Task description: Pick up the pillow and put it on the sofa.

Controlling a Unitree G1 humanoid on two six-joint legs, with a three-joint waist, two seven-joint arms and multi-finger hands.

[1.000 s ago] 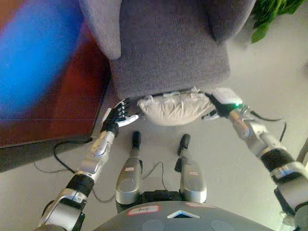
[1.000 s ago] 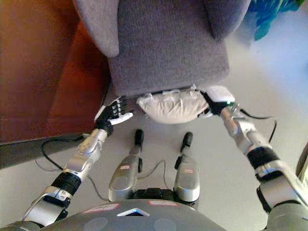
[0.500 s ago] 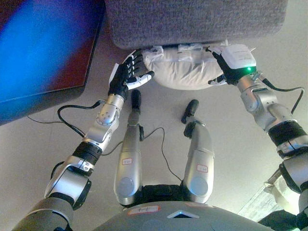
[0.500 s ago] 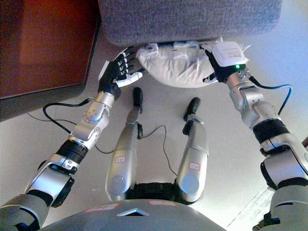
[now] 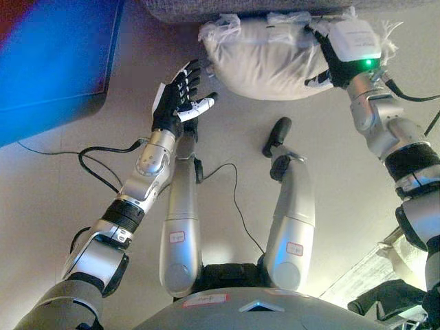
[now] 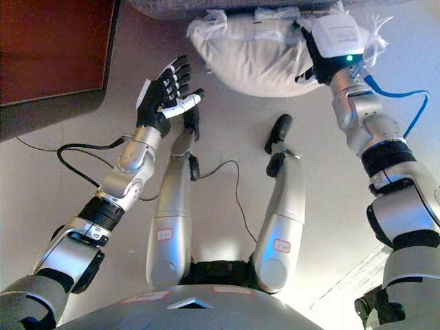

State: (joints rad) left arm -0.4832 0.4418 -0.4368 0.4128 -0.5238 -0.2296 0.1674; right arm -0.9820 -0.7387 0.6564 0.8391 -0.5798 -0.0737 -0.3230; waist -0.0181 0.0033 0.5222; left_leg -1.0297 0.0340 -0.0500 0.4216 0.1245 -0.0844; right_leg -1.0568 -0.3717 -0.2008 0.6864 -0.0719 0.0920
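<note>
Left eye view: one pillow [image 5: 265,58] lies on the pale floor [image 5: 62,179] at 12 o'clock, plump and rounded, white, wrapped in a thin crinkled plastic film that bunches into tufts at its upper corners. Its top edge touches the bottom edge of the grey woven-fabric sofa [image 5: 206,8], of which only a narrow strip shows along the top. The right hand [image 5: 337,58] sits against the pillow's right end at 1 o'clock, its back turned to the camera; the fingers are tucked against the wrapped fabric, and whether they grip it cannot be told. The left hand [image 5: 177,103] hovers at 11 o'clock, just left of the pillow and apart from it, palm turned toward the pillow, its dark fingers [image 5: 189,72] spread and nearly straight, the dark-tipped white thumb pointing right, holding nothing.

Right eye view: the same single pillow [image 6: 251,55] shows at 12 o'clock, soft and bulging, its film glossy and wrinkled, lying on the smooth matt floor [image 6: 55,185]. A dark reddish-brown wooden panel [image 6: 48,48] with a flat polished face and a straight grey lower edge fills the 10 o'clock corner. The left hand [image 6: 161,93] is open beside the pillow's left end, not touching it. The right hand [image 6: 323,58] rests on the pillow's right end below the sofa [image 6: 172,7].
</note>
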